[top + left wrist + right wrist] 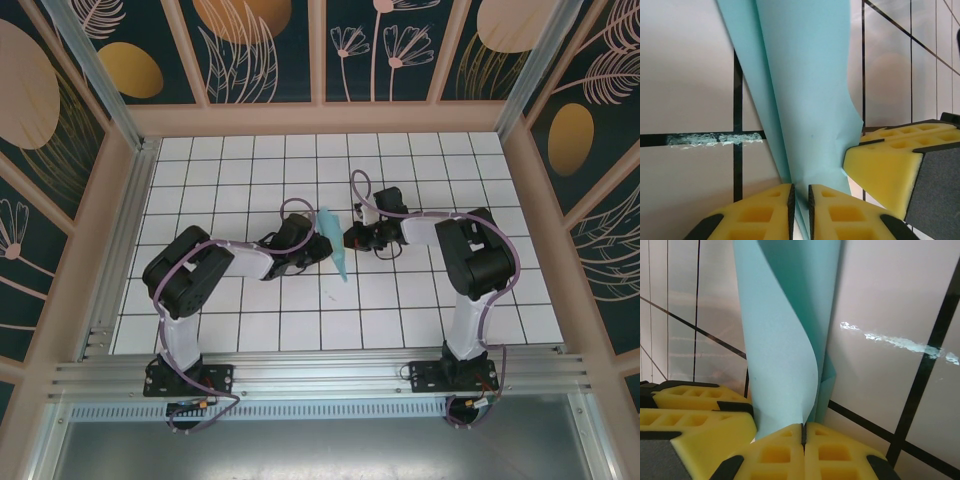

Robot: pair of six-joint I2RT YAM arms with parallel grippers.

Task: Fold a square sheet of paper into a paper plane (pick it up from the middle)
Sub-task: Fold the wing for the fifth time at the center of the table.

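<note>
plane is mid-table, between the two grippers, wide end far and tip toward the arm bases. right gripper: pads fully together, clamped on the plane's edge, one layer curling off just past the pinch. left gripper: pads a thin slit apart with the folded edge sitting in the slit; can't tell if they bite it or just straddle it. They come at the plane from opposite sides, left from the left and right from the right, tips close together: the left wrist view has the right gripper's yellow tip just beside the paper. Can't tell if the plane touches the table. White scuff on a grid line just beside the paper.
</note>
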